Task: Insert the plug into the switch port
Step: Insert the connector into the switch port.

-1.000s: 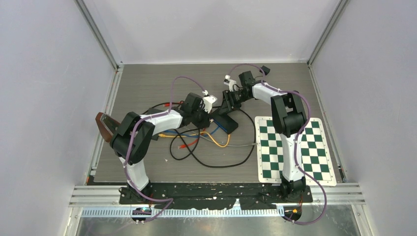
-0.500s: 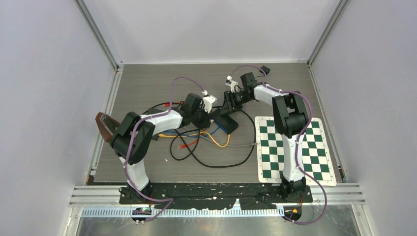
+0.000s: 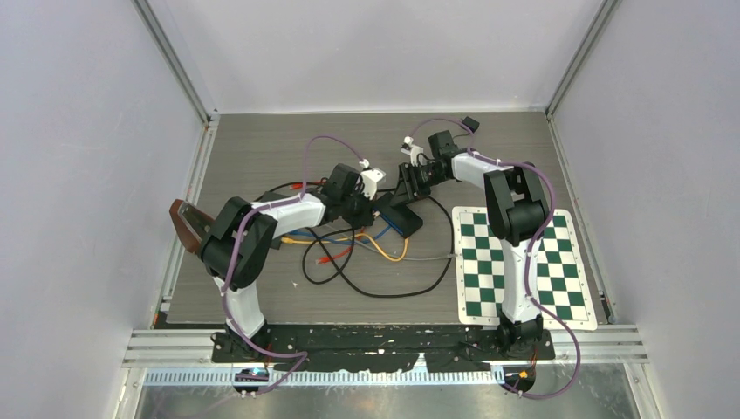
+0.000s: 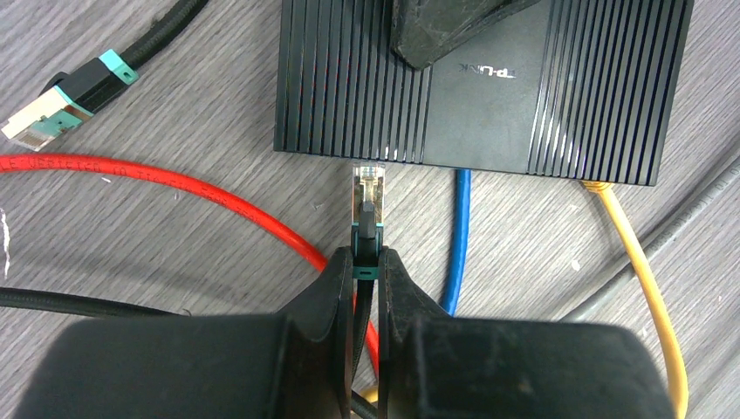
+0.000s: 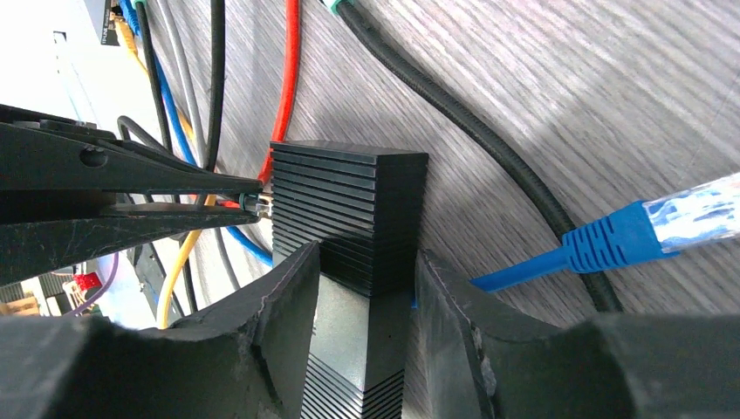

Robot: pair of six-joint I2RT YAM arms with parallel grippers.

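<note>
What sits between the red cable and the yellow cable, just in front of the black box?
Left wrist view: the plug, pinched in the left gripper, its tip at the edge of the black box, and a blue cable running to that box.

Small deltas only, top view. Right arm (image 3: 517, 205): the elbow drifts a touch toward 3 o'clock, and the wrist and its white camera mount (image 3: 408, 141) follow the same way. Right claw (image 3: 408, 185) shifts with it by a hair toward 3 o'clock. Left arm (image 3: 240, 246): the elbow nudges slightly toward 3 o'clock, and the wrist creeps a hair toward 1 o'clock. All moves are tiny.
</note>
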